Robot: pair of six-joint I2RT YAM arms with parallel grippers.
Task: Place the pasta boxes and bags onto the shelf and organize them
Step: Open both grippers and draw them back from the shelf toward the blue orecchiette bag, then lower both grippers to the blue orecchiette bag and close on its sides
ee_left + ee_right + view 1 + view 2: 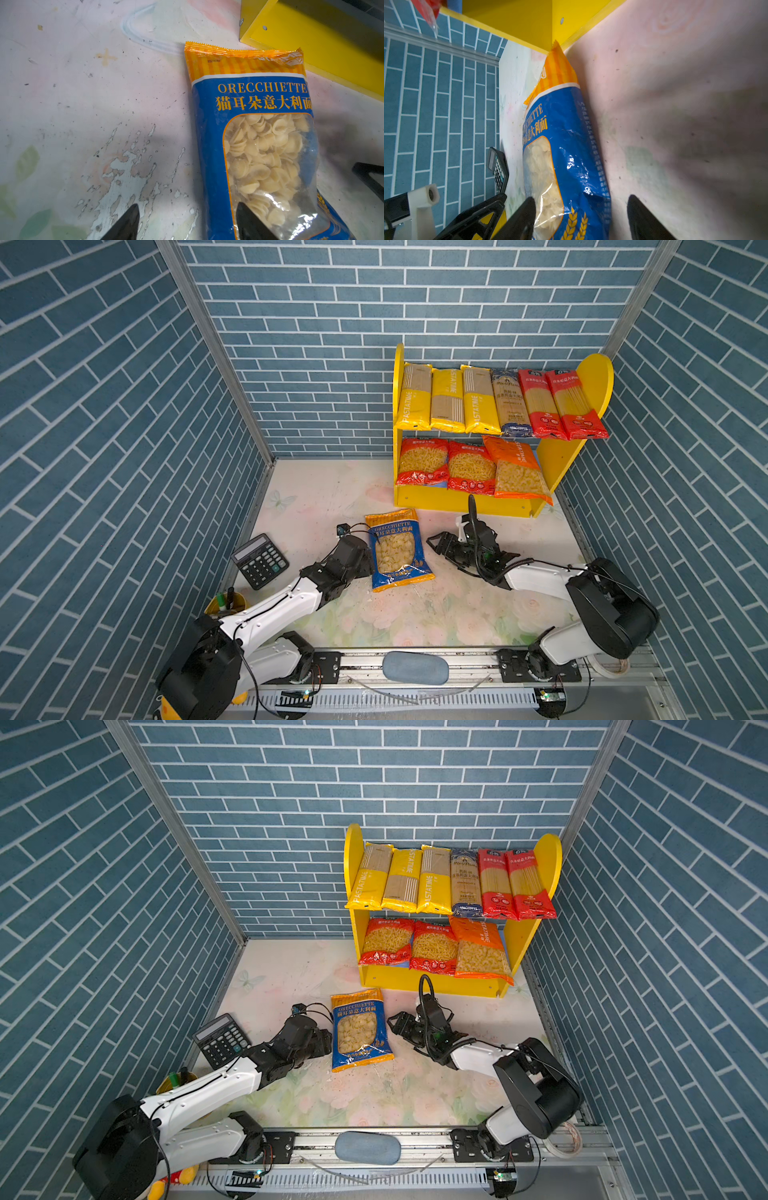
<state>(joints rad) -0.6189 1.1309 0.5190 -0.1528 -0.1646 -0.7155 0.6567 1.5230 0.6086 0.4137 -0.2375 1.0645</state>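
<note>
Blue brick walls point(311, 323) are boxing in a scuffed floral tabletop point(415, 614). In both top views the yellow shelf point(590, 381) is sitting at 1 o'clock, holding nine pasta packs point(469, 402). The blue ORECCHIETTE bag point(395, 549) is lying flat mid-table. The left claw point(187, 223) is sitting part open, straddling the bag's 9 o'clock edge. The right claw point(434, 540) is sitting part open just beside its 3 o'clock side.

blue bag point(398, 549) with orange-striped top at centre; yellow shelf point(457, 502) at 1 o'clock; black calculator point(259, 561) at 9 o'clock; blue brick-pattern walls point(332, 323); pale floral table point(436, 614).
</note>
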